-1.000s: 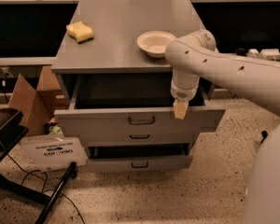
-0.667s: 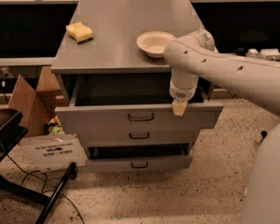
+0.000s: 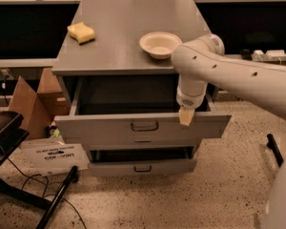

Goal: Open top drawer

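The top drawer point(image 3: 105, 129) of the grey metal cabinet stands pulled out toward me, and its plain grey inside point(image 3: 128, 97) shows. Its small dark loop handle point(image 3: 144, 126) is at the centre of the wide front. My gripper point(image 3: 186, 116) hangs pointing down from the white arm point(image 3: 229, 73). It is at the top edge of the drawer front, to the right of the handle. Two shorter drawers sit below. The lowest one point(image 3: 143, 167) is slightly out.
A yellow sponge point(image 3: 81, 32) and a white bowl point(image 3: 160, 44) lie on the cabinet top point(image 3: 119, 46). A cardboard box point(image 3: 31, 101), a white sign point(image 3: 55, 157) and black stand legs point(image 3: 19, 194) are on the floor at the left. My white arm reaches in from the right.
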{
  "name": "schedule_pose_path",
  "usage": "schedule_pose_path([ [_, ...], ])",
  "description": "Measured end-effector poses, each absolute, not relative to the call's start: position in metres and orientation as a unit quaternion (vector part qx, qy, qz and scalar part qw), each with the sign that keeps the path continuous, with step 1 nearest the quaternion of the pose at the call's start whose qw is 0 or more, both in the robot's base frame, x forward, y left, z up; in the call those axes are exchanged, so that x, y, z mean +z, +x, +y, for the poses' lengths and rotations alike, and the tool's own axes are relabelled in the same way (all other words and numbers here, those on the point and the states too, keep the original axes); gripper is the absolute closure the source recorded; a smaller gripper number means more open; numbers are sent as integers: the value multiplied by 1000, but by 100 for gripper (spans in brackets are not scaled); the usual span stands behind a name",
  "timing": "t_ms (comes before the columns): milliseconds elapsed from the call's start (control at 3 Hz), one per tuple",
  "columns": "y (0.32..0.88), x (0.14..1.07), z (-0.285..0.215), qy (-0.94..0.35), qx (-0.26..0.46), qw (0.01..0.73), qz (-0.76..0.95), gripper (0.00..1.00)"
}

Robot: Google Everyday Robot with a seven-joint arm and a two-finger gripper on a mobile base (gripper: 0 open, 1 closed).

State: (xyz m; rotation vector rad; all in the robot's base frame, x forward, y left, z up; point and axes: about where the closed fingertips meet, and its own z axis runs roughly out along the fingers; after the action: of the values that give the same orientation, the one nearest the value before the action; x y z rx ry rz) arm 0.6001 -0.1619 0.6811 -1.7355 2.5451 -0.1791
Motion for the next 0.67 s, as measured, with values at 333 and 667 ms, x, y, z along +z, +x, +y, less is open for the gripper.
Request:
schedule_pose_path([
  [333,584,684,-165,-552,-49,24,832,100],
  [667,576,686,-163,-545,-42,25,837,100],
])
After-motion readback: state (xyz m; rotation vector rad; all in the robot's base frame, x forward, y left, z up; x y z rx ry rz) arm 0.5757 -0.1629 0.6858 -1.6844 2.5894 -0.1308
